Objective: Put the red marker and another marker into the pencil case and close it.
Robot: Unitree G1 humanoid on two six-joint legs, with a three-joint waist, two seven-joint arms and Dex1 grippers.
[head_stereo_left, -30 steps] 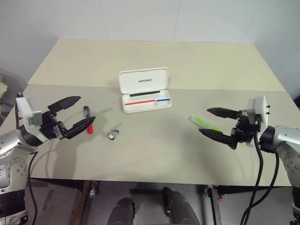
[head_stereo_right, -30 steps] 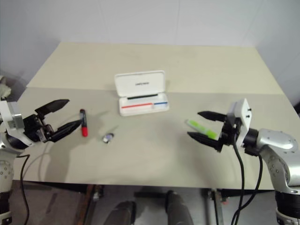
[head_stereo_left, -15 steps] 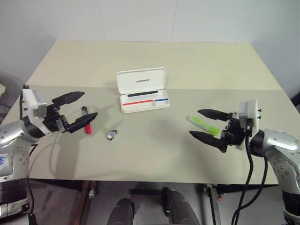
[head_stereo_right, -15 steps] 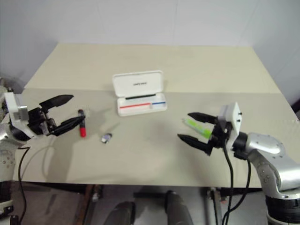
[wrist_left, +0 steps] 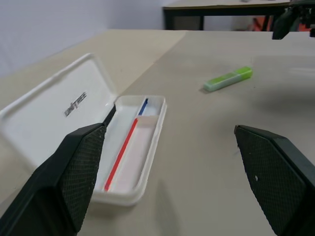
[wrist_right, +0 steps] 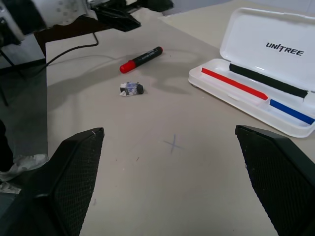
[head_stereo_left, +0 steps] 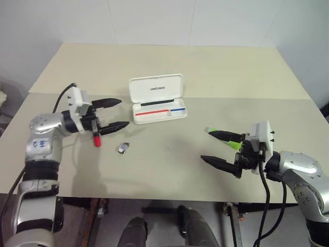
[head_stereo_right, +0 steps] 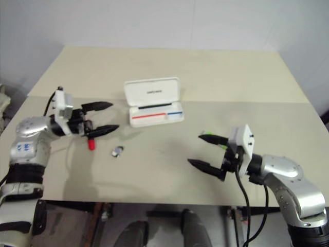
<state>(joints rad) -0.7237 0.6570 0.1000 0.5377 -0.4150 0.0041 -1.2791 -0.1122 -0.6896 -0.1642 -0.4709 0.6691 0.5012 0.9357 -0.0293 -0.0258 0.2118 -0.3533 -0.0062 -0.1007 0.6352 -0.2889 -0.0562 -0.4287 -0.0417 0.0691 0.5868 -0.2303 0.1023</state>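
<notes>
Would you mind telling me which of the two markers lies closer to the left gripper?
The red marker, lying just below the left gripper at the table's left. The green marker lies far across the table by the right gripper.

Pencil case [head_stereo_left: 157,98]: smooth, glossy white hard plastic. Tabletop [head_stereo_left: 169,164]: matt beige, smooth. End effector fingers [wrist_left: 74,172]: black, fine-textured pads. Red marker [wrist_right: 141,59]: glossy plastic. Green marker [wrist_left: 228,78]: smooth plastic.

Two markers [wrist_right: 141,58], one case [head_stereo_left: 157,98], one lump [head_stereo_left: 123,148]
</notes>
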